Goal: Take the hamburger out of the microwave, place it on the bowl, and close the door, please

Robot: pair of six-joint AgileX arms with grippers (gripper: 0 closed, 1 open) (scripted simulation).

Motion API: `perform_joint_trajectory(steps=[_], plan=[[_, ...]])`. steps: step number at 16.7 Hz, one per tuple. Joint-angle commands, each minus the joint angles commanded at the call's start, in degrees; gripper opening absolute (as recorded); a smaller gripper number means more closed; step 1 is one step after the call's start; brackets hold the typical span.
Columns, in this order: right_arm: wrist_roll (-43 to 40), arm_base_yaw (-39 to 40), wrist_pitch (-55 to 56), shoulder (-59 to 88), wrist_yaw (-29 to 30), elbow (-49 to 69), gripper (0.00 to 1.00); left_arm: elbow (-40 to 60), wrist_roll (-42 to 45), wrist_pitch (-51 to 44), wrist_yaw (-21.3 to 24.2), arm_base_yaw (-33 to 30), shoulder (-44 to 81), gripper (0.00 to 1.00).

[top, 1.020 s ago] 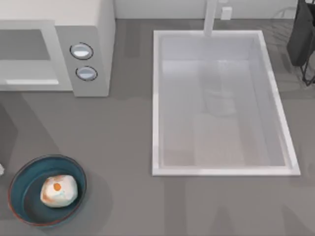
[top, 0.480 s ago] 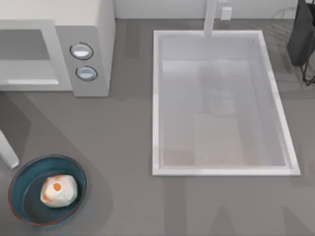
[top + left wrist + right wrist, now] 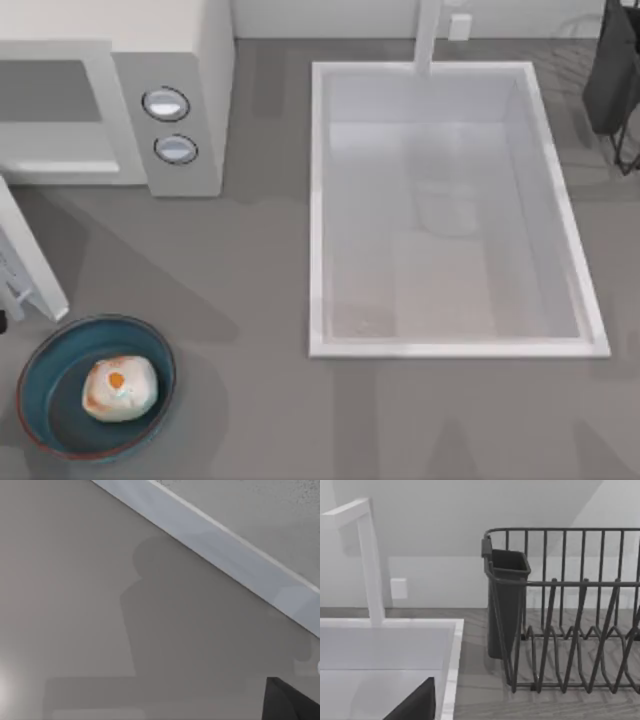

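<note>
- Door (image 3: pixel 28 255): white-framed panel at the top view's far left edge, standing at an angle out from the microwave's front, its free end just beside the bowl's rim. Partly swung; judged the closing step, which leaves it neither wide open nor shut. In the left wrist view its pale frame (image 3: pixel 225 555) runs as a diagonal band close by, so the left arm looks to be working at the door; whether its claw is open or closed cannot be told.
- Bowl (image 3: pixel 40 425): dark teal, lower left of the table, in front of the microwave.
- Hamburger (image 3: pixel 120 388): lies inside the bowl; placing looks done.
- Microwave (image 3: pixel 200 90): upper left, cavity exposed, two knobs on panel.
- Sink (image 3: pixel 318 200): centre-right, white, with faucet (image 3: pixel 370 560).
- Dish rack (image 3: pixel 570 610): dark wire, far right; right arm parked near it, claw state cannot be told.
</note>
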Motion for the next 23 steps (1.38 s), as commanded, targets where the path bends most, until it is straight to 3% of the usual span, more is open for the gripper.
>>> perform_joint_trajectory(steps=[4, 7, 14, 23], plan=[[0.0, 0.0, 0.0, 0.0, 0.0, 0.0, 1.0, -2.4, -9.15, 0.34, -8.3, -13.03, -4.13, 0.0], [0.0, 0.0, 0.0, 0.0, 0.0, 0.0, 1.0, -3.56, -13.35, 0.51, -12.15, -17.76, -6.17, 0.0], [0.0, 0.0, 0.0, 0.0, 0.0, 0.0, 1.0, -1.73, -13.66, 1.67, -12.28, -17.98, -3.81, 0.0], [0.0, 0.0, 0.0, 0.0, 0.0, 0.0, 1.0, 12.45, -13.71, 11.78, -12.46, -18.51, 21.65, 0.0]])
